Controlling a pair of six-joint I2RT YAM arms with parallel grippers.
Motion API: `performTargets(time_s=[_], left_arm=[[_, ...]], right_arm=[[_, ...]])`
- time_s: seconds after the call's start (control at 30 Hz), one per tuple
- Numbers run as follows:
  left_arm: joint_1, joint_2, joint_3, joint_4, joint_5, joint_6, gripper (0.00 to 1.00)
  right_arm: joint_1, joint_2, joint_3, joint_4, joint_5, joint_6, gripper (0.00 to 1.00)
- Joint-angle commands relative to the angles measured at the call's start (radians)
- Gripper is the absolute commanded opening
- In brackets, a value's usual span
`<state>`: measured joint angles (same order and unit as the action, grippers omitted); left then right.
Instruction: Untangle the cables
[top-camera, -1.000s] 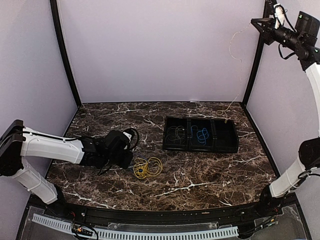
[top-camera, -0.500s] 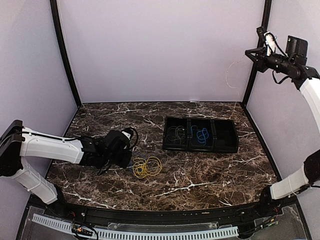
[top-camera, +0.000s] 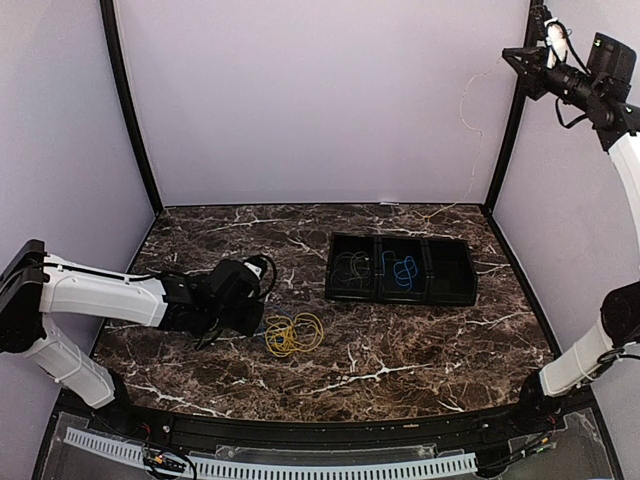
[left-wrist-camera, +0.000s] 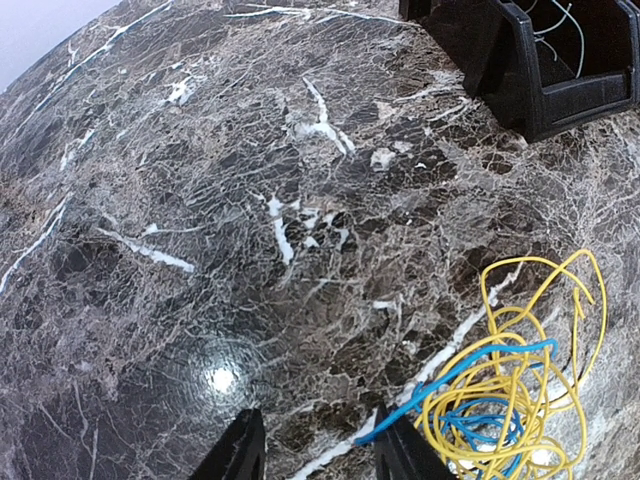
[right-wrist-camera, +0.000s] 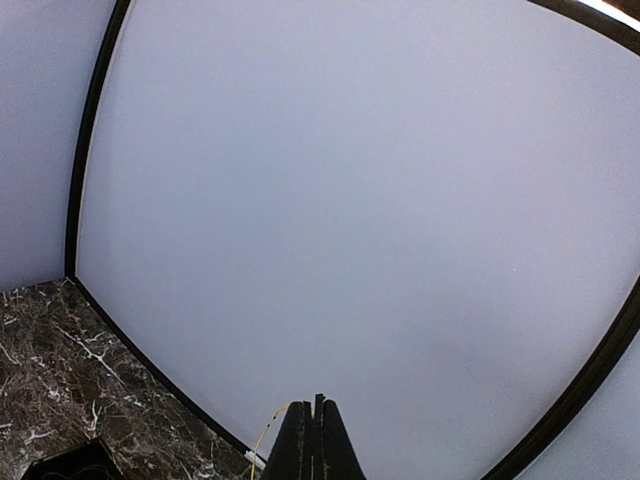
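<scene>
A yellow cable coil (top-camera: 294, 333) lies on the marble, tangled with a blue cable (left-wrist-camera: 470, 420) in the left wrist view. My left gripper (top-camera: 257, 321) rests low just left of it, open (left-wrist-camera: 318, 440); the blue end touches its right finger (left-wrist-camera: 400, 455), with nothing between the fingers. High at the back right, my right gripper (top-camera: 510, 53) is shut (right-wrist-camera: 316, 404) on a thin yellowish cable (top-camera: 463, 105) that hangs down to the table's back edge. A white piece (right-wrist-camera: 255, 460) shows at the foot of the back wall.
A black three-compartment tray (top-camera: 452, 270) sits right of centre, with a grey cable (top-camera: 352, 268) in its left compartment and a blue cable (top-camera: 403, 270) in the middle one. Pale walls with black corner posts (top-camera: 505, 140) close in the table.
The right arm dipped down and leftward with its cable, then rose back to about where it was. The left arm and the coil have not moved.
</scene>
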<state>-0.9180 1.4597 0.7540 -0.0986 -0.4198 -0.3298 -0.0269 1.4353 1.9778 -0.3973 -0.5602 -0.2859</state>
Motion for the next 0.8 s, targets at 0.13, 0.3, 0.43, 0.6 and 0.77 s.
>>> performTargets(time_s=[0.13, 0.3, 0.43, 0.6, 0.77], left_arm=[[0.006, -0.013, 0.029, -0.020, -0.003, 0.002, 0.40], [0.005, -0.002, 0.029, -0.007, 0.011, 0.001, 0.39], [0.005, 0.004, 0.036, -0.007, 0.015, 0.002, 0.40], [0.006, -0.007, 0.031, -0.005, 0.019, -0.009, 0.40], [0.006, -0.021, 0.022, -0.012, 0.020, -0.018, 0.40]], right_arm=[[-0.004, 0.028, 0.135, 0.018, -0.045, 0.057, 0.00], [-0.004, 0.014, 0.114, 0.017, -0.004, 0.038, 0.00], [-0.004, 0.034, 0.089, 0.066, 0.151, 0.003, 0.00], [-0.003, 0.066, -0.066, 0.177, 0.276, -0.051, 0.00], [-0.004, 0.110, -0.127, 0.242, 0.344, -0.042, 0.00]])
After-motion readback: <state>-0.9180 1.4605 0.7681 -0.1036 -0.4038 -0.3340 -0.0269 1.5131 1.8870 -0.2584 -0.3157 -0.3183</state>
